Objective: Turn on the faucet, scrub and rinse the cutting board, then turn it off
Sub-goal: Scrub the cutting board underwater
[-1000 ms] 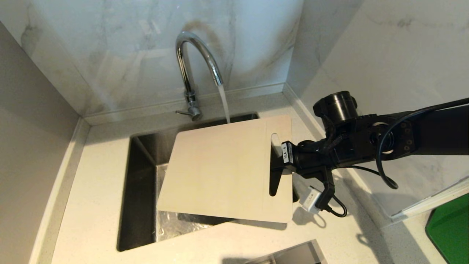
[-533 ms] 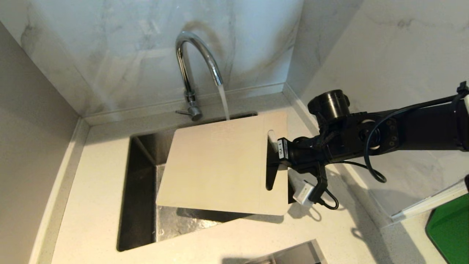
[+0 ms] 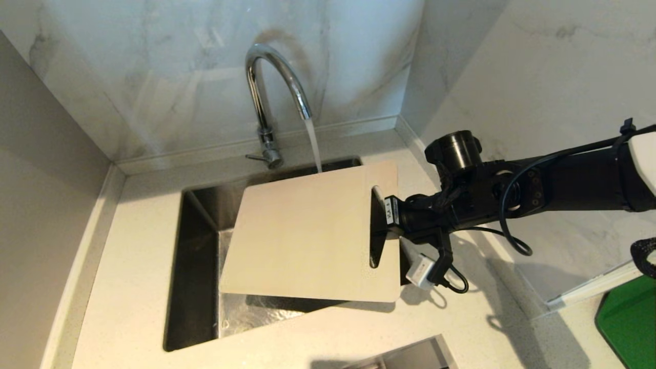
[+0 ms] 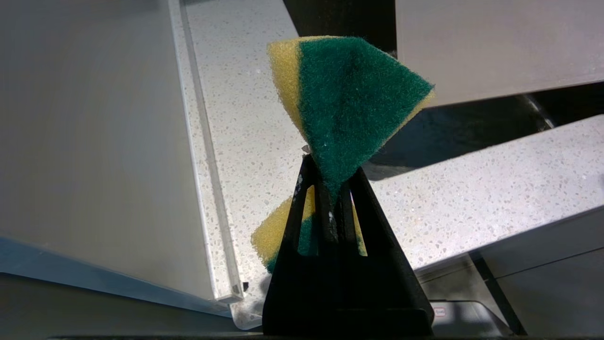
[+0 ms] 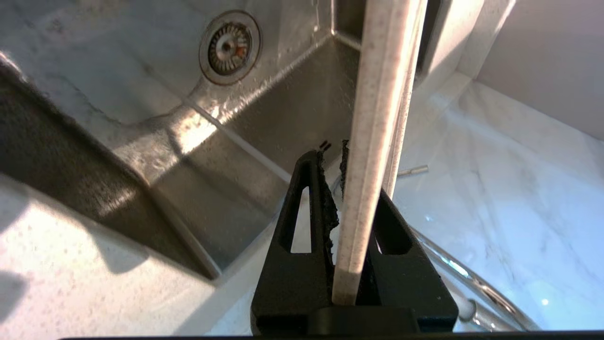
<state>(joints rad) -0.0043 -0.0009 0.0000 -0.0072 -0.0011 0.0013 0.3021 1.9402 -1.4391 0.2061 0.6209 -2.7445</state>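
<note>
The chrome faucet [image 3: 277, 87] runs, and its water stream [image 3: 313, 146] reaches the far edge of the cutting board [image 3: 307, 236]. The pale beige board hangs nearly flat and slightly tilted over the sink [image 3: 195, 266]. My right gripper [image 3: 382, 225] is shut on its handle end beside the cutout. In the right wrist view the board's edge [image 5: 377, 118] stands between the jaws of the right gripper [image 5: 342, 160]. My left gripper [image 4: 330, 165], absent from the head view, is shut on a green and yellow sponge [image 4: 349, 108].
The sink's drain [image 5: 230, 46] lies below the board. Marble walls close in behind and to the right. Speckled countertop [image 3: 133, 266] surrounds the basin. A green object [image 3: 628, 323] sits at the far right, and a metal edge [image 3: 405, 356] shows at the front.
My right arm has carried the cutting board slightly to the left over the sink. The water keeps running.
</note>
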